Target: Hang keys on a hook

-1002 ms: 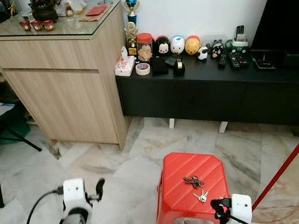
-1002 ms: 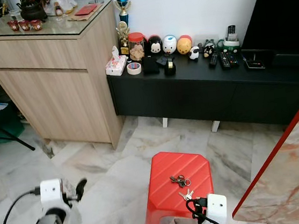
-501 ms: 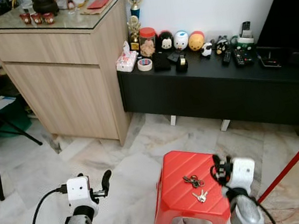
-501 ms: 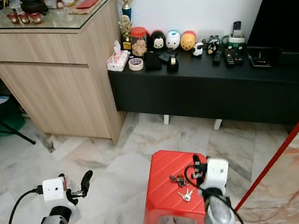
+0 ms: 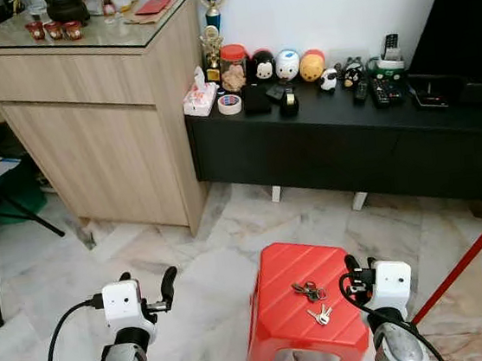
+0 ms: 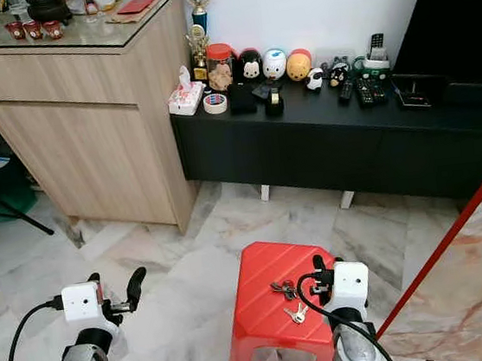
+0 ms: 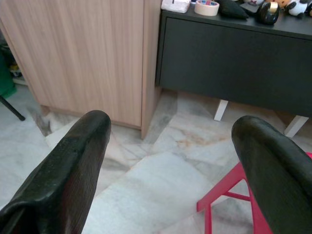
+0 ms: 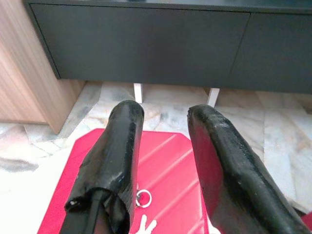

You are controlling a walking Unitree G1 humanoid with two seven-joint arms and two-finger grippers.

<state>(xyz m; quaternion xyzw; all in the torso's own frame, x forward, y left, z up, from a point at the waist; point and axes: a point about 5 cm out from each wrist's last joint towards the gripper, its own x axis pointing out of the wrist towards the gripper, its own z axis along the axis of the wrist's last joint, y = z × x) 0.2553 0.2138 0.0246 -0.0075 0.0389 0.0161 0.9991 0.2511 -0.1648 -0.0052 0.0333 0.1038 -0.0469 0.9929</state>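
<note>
Stool: a red plastic stool (image 5: 304,313) stands on the marble floor (image 5: 190,265), at about 6 o'clock from the black TV console (image 5: 349,138).
Keys: two bunches lie on the stool's top. The dark bunch of keys (image 5: 308,291) sits near the middle; a smaller set of silver keys (image 5: 320,315) lies just beside it, at 5 o'clock from it. Both lie flat, touched by neither hand.
Right hand: the right hand (image 5: 350,274) hovers at the stool's 3 o'clock edge, just beside the dark bunch. In its wrist view its two black fingers (image 8: 122,146) stand apart with a gap between them, nothing held, and a key ring shows on the red top below them.
Left hand: the left hand (image 5: 149,291) is raised over bare floor at 9 o'clock from the stool, well apart from the keys. Its fingers (image 7: 73,161) are spread wide, gripping nothing.
Console: along its top stand a roll of tape (image 5: 230,103), a jar, round toy figures (image 5: 287,64) and remote controls (image 5: 379,91).
Cabinet: a light wooden cabinet (image 5: 95,119) with a glass top stands touching the console's 9 o'clock end; small red cups (image 5: 51,30) sit on it.
Worktop: a marble-patterned worktop with a red edge (image 5: 468,259) cuts in at 4 o'clock from the stool.
</note>
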